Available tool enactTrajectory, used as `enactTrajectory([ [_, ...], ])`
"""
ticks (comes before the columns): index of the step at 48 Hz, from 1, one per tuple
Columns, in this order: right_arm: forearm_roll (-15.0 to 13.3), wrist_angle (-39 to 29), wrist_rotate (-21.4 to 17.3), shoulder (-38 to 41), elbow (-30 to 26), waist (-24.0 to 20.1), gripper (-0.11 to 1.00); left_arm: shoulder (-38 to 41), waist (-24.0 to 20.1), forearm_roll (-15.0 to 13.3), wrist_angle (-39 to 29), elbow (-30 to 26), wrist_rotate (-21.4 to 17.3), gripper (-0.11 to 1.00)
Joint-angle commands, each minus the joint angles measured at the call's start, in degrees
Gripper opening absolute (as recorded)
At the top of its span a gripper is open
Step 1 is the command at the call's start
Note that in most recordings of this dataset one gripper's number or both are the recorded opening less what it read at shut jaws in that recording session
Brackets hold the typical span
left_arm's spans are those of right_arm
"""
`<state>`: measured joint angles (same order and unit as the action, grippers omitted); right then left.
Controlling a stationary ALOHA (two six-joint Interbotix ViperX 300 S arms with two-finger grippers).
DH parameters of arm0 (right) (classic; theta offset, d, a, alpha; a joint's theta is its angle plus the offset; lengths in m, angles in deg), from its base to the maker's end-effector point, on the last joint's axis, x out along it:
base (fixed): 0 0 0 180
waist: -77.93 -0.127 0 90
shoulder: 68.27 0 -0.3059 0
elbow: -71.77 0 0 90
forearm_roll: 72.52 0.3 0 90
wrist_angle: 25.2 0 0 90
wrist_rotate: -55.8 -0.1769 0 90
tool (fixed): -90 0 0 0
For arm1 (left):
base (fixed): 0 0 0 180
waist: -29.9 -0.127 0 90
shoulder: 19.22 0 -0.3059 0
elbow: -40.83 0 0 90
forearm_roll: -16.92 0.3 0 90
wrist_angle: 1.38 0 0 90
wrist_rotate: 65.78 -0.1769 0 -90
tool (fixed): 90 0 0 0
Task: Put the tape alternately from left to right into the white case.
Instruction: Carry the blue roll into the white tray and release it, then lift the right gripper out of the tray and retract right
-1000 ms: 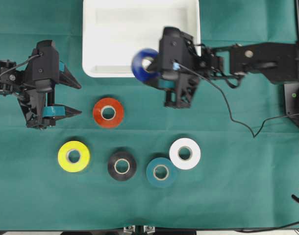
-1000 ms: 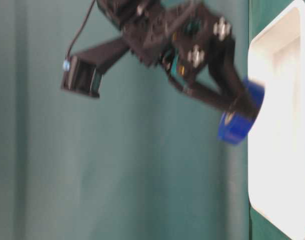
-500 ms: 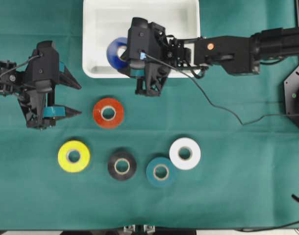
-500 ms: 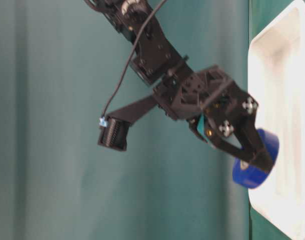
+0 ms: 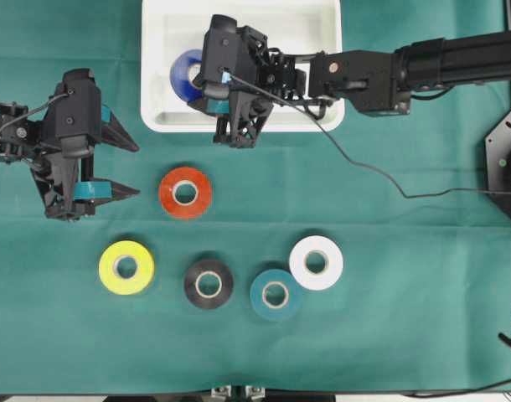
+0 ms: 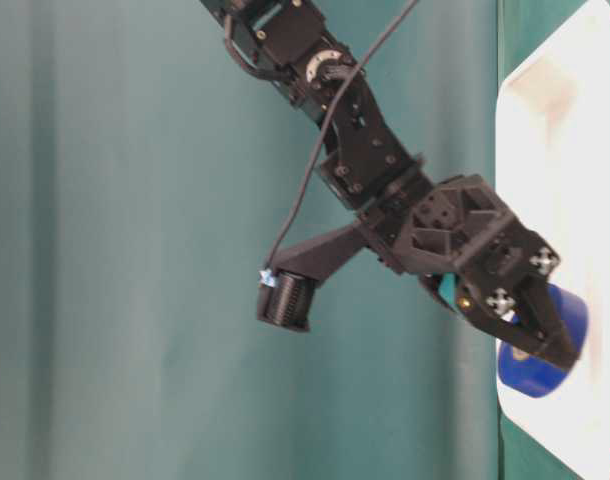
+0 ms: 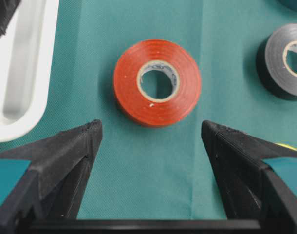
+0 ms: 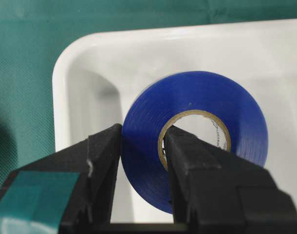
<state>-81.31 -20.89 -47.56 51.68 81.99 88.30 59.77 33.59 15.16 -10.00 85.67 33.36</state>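
Held roll (image 5: pixel 186 75) over case (image 5: pixel 322 33); five rolls (image 5: pixel 185 193) before it.

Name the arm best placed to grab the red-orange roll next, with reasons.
Left. Its end effector hangs open with the red-orange roll lying flat right in front of its fingers. The right end effector is shut on the blue roll over the white case.

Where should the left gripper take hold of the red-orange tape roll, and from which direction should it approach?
Probably from straight above. The red-orange tape roll lies flat on the cloth with its pale core facing up, apart from the other rolls. The open left gripper could put one finger in the core hole and one outside, pinching the wall.
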Motion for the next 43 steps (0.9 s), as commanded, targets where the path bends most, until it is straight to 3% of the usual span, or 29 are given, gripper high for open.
enactTrajectory([
  [1, -0.1, 0.4, 0.2, -0.6, -1.7, 0.0, 0.29, -0.4, 0.2, 0.1, 0.2, -0.5, 0.0, 0.39],
  [22, -0.4, -1.1, 0.1, -0.4, -2.0, 0.3, 0.29, -0.4, 0.3, 0.1, 0.2, -0.5, 0.0, 0.40],
  [24, -0.4, -1.1, 0.1, -0.4, -2.0, 0.3, 0.33, -0.4, 0.2, 0.1, 0.2, -0.5, 0.0, 0.39],
  [30, -0.4, -1.1, 0.1, -0.4, -2.0, 0.3, 0.66, -0.4, 0.2, 0.0, 0.2, -0.4, 0.0, 0.39],
  [43, -0.4, -1.1, 0.1, -1.2, -2.1, 0.3, 0.66, -0.4, 0.2, 0.1, 0.2, -0.4, 0.0, 0.39],
])
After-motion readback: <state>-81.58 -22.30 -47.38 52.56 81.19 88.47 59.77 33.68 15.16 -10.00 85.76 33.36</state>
